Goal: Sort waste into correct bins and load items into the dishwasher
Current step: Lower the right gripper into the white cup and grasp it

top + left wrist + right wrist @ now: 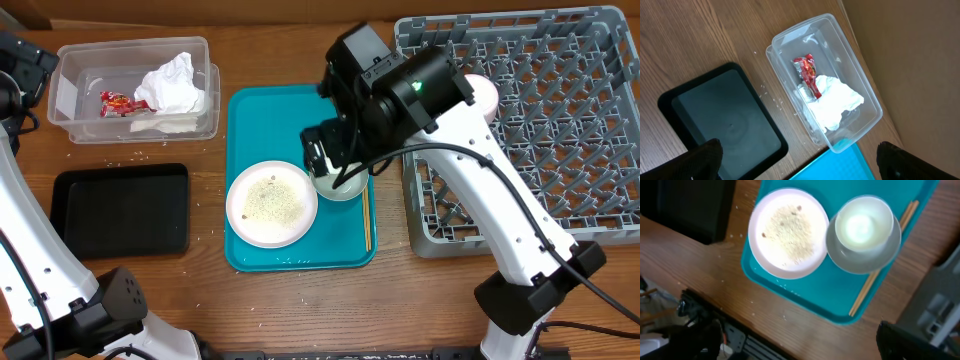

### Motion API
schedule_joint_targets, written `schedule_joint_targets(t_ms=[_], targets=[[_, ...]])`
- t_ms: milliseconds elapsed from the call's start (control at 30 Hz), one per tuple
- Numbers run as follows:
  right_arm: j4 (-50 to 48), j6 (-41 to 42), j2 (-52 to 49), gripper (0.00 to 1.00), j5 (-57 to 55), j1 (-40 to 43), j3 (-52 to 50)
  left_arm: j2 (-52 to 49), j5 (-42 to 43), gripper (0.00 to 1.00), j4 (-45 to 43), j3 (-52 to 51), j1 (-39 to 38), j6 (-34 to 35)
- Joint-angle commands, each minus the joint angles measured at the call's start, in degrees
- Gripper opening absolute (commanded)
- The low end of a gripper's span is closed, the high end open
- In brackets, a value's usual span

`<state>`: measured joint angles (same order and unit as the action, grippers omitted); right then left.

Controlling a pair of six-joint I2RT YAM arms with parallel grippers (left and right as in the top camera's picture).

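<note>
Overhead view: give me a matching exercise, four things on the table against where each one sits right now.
Things:
1. small red-and-white snack wrapper
2. small white cup
3. pair of thin wooden chopsticks
4. heap of white rice grains

Places:
A. on the small pale-pink plate
B. in the clear rectangular plastic tub
C. inside the grey-green bowl
D. on the teal serving tray, along its right edge

Pairs: 1-B, 2-C, 3-D, 4-A
</note>
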<state>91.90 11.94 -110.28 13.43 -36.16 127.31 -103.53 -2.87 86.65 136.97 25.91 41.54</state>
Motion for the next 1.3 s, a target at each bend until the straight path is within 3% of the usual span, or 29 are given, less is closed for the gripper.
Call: schedule_joint_targets(t_ms=[0,267,467,1000,1267], targets=[[-3.0,0.1,-1.0,0.9,-0.3,-0.9,-2.1,-0.4,-0.7,1.0,0.0,0.0,-0.1,-0.9],[-15.3,3.3,-2.2,0.55,-12.2,-2.4,-16.0,-0.4,-0.7,1.0,0.0,0.0,-0.1,-0.9],[-26.9,2.8,-5.2,0.48,-12.3,-2.4,-23.8,-0.4,-0.7,1.0,0.0,0.0,-0.1,-0.9],[-28.5,-3.1,-12.2,0.39,-16.4,-2.5,-23.9,-0.4,-0.7,1.0,0.0,0.0,-0.3,-0.9],[-24.6,-2.8,-12.2,0.08,-16.4,-3.1,-20.9,-0.4,-0.7,1.0,0.0,0.0,-0.4,-0.9]])
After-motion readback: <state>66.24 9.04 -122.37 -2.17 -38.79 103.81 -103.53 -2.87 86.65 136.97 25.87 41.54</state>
